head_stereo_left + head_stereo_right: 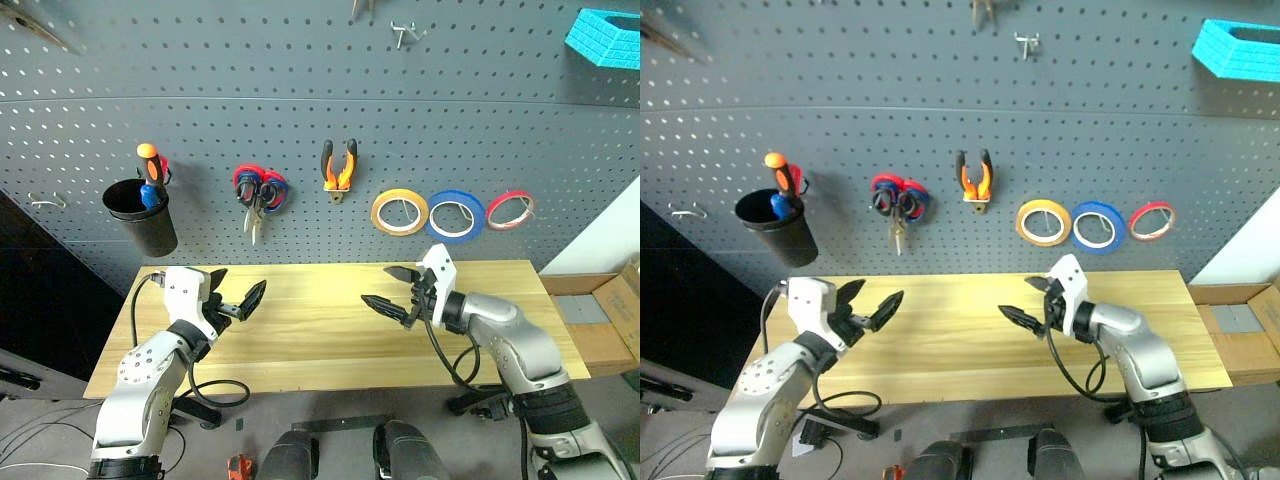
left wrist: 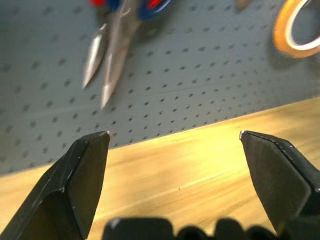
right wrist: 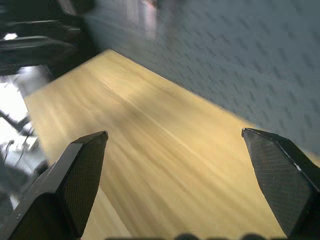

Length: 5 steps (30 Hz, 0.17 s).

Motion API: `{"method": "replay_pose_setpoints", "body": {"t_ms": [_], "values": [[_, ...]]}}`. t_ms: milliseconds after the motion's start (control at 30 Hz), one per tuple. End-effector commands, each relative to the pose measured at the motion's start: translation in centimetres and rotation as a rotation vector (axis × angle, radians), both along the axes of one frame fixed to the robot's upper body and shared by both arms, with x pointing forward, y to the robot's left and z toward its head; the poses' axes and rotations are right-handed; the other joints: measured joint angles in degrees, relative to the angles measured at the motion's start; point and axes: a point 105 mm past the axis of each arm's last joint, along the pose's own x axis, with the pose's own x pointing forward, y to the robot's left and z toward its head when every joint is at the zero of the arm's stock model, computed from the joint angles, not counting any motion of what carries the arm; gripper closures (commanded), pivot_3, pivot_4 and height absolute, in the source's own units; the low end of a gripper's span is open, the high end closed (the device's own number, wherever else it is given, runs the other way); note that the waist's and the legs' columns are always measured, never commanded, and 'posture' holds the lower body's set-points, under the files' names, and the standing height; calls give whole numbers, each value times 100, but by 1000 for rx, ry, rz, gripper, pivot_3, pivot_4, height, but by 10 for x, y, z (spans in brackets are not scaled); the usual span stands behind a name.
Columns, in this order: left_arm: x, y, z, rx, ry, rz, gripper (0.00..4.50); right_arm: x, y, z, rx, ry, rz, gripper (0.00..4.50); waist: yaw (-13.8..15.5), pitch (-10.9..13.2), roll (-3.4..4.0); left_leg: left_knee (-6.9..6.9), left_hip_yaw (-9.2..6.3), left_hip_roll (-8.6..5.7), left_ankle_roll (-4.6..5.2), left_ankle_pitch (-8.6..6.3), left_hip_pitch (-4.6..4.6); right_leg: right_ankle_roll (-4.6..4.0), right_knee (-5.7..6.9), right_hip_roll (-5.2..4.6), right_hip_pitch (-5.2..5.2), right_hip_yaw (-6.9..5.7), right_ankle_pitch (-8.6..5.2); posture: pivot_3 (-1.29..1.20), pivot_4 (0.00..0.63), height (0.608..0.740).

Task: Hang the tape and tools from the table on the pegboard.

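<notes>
Left eye view: yellow-tan tape and orange-handled pliers hang on the pegboard above the desk. Left fingers and right fingers gape wide, empty. Left wrist view: scissor blades hang above the desk.

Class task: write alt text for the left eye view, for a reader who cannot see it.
Two open robot grippers, left gripper and right gripper, hover over a bare wooden table. Behind, a pegboard holds orange pliers, red-and-blue scissors, yellow tape, blue and red rolls, and a black cup.
</notes>
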Motion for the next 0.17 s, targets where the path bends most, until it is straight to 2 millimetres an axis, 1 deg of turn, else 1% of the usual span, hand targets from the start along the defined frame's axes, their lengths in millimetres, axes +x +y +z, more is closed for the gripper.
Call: {"method": "replay_pose_setpoints", "body": {"t_ms": [33,133,167], "values": [[-9,8,-11,23,22,6,47,11,-44,-15,-20,20,-188,0,-1,0,0,-1,1,1,5,-3,10,-4,-3,0,11,0,-4,-23,132,740],[-18,23,-26,54,62,49,47,13,-84,-31,-48,43,-331,0,-1,0,1,-2,3,3,6,-4,21,-15,-1,0,18,-2,-18,-22,138,740],[-20,32,-30,75,70,77,47,12,-95,-34,-59,49,-365,0,-1,0,1,-2,4,6,6,-4,22,-16,2,-1,18,-2,-21,-22,136,740]]}}
